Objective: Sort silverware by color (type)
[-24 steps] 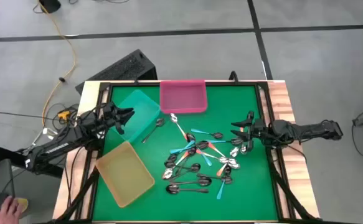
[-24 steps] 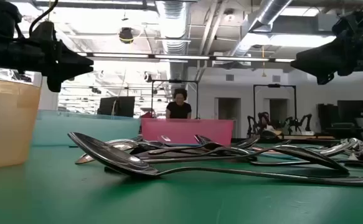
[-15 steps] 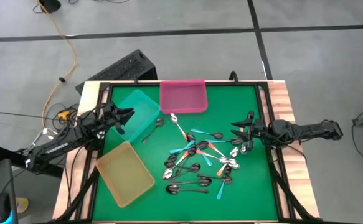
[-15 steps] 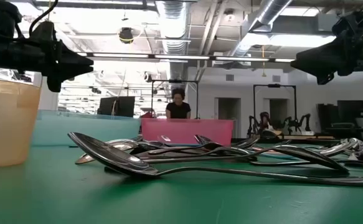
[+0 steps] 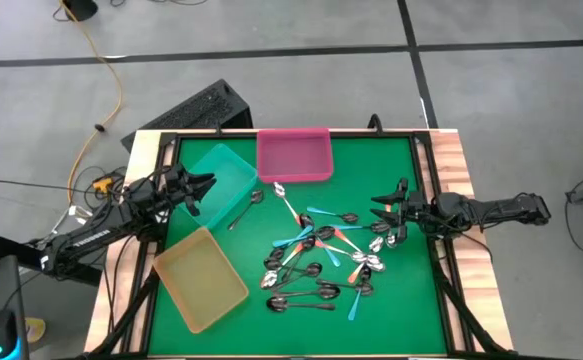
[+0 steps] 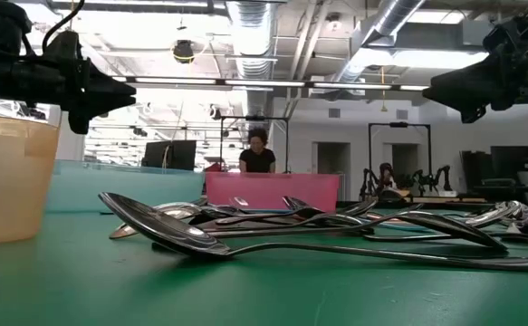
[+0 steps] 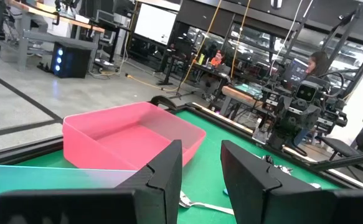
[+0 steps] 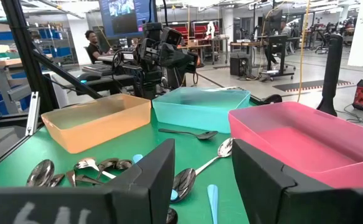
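The spoons [image 5: 321, 260] lie in a loose pile on the green surface [image 5: 391, 310], in front of the pink tray [image 5: 294, 155] and a little toward the right side. Some have light blue handles, some orange-red, and some are all dark metal. One dark spoon [image 5: 246, 207] lies apart from the pile, just beside the teal tray [image 5: 223, 180], which stands to the left of the pink tray. A silver spoon with its bowl close to the pink tray's front edge [image 5: 283, 197] points toward the pile. The yellow tray [image 5: 201, 277] stands in front of the teal tray, left of the pile.

The left hand [image 5: 203, 184] hangs over the teal tray, its fingers [image 7: 162, 180] spread with a gap between them and holding nothing. The right hand [image 5: 379, 215] is at the right edge of the pile, raised above the surface, fingers [image 8: 150, 177] also spread and empty.

In the low view a person [image 6: 258, 152] is seen in the room behind the pink tray.
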